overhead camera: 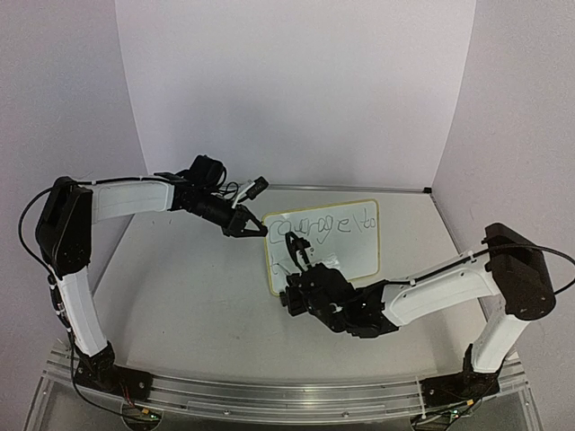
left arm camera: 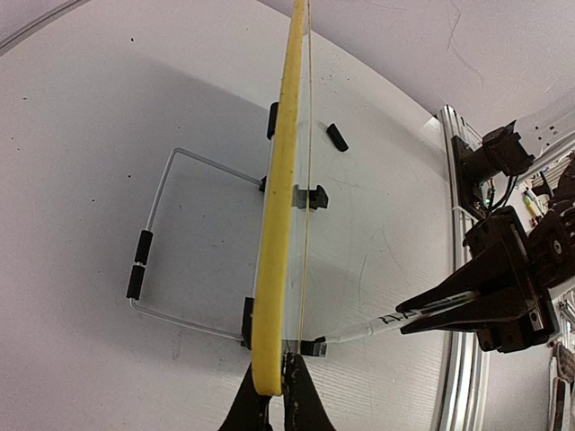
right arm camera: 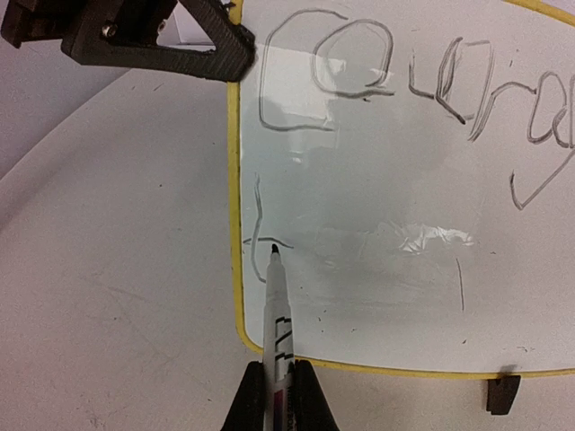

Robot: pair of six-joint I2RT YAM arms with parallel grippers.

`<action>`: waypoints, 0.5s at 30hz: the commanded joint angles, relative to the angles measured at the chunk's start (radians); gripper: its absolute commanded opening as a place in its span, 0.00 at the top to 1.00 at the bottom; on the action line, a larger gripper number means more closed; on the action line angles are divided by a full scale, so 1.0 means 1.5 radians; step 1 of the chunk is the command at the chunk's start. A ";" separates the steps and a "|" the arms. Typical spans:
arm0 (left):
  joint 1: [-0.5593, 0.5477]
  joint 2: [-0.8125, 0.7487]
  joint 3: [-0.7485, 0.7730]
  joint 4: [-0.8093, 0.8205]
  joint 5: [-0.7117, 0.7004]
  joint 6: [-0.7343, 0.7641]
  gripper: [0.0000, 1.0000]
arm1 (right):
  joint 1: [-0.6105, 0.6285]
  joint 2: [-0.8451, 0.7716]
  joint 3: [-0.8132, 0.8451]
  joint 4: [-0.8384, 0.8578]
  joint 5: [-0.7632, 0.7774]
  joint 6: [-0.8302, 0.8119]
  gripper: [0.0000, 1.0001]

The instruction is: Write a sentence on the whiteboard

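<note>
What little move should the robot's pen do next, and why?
Probably slide the marker slightly right and begin the next letter: the right pincer holds its tip at the lone "t" starting the whiteboard's second line, and bare board lies beyond.

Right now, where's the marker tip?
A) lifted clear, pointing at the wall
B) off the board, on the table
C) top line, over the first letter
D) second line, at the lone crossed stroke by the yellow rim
D: in the right wrist view the marker, held in the right claw, has its tip at the crossed stroke that starts the second line of the sentence on the whiteboard.
</note>
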 commanded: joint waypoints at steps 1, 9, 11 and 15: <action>-0.001 -0.015 -0.001 0.003 -0.078 0.051 1.00 | -0.001 -0.020 0.011 0.034 0.008 -0.024 1.00; 0.000 -0.015 -0.001 0.003 -0.078 0.051 1.00 | -0.002 0.014 0.049 0.014 0.029 -0.040 1.00; 0.000 -0.015 -0.001 0.003 -0.078 0.050 1.00 | -0.003 0.021 0.054 0.008 0.035 -0.040 1.00; 0.000 -0.015 -0.001 0.003 -0.078 0.049 1.00 | -0.006 0.031 0.065 -0.010 0.041 -0.032 1.00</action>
